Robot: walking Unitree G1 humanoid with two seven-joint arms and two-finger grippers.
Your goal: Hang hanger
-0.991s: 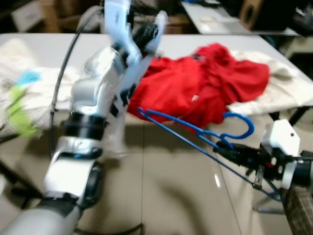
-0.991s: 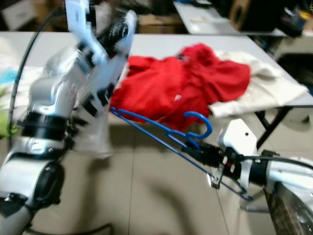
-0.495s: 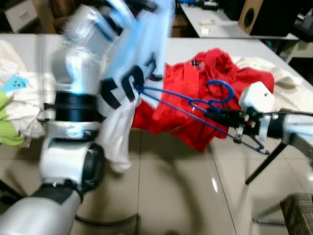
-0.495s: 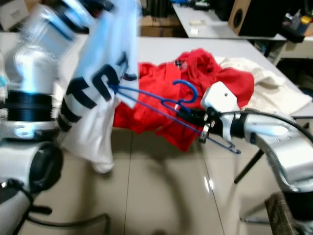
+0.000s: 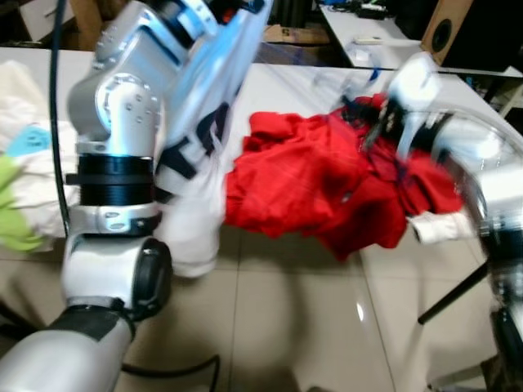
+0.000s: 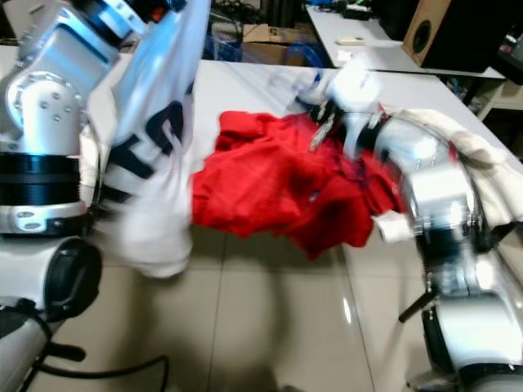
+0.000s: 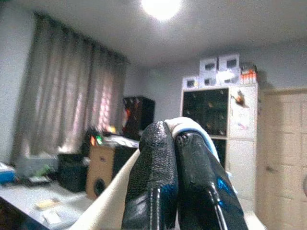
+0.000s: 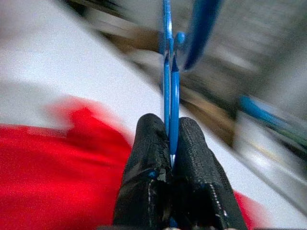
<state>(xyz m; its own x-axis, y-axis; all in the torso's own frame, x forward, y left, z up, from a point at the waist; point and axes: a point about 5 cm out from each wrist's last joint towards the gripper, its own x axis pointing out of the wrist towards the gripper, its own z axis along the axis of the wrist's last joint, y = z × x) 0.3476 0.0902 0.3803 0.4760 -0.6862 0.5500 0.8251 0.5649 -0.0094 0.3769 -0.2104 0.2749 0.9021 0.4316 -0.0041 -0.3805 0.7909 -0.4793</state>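
Right wrist view showed the right end effector [image 8: 171, 158] pinching the blue hanger [image 8: 171, 96] between pressed fingers. Since a second earlier that arm had swung the hanger up from over the floor to above the red garment [image 5: 319, 180] near the bench [image 5: 286, 82] front edge. The left end effector [image 7: 175, 163], pressed together on the white shirt [image 5: 204, 139], held it high; judging by this, threading seemed close.

white shirt [image 5: 200, 155] | large dark printed letters, folded and blurred | not readable
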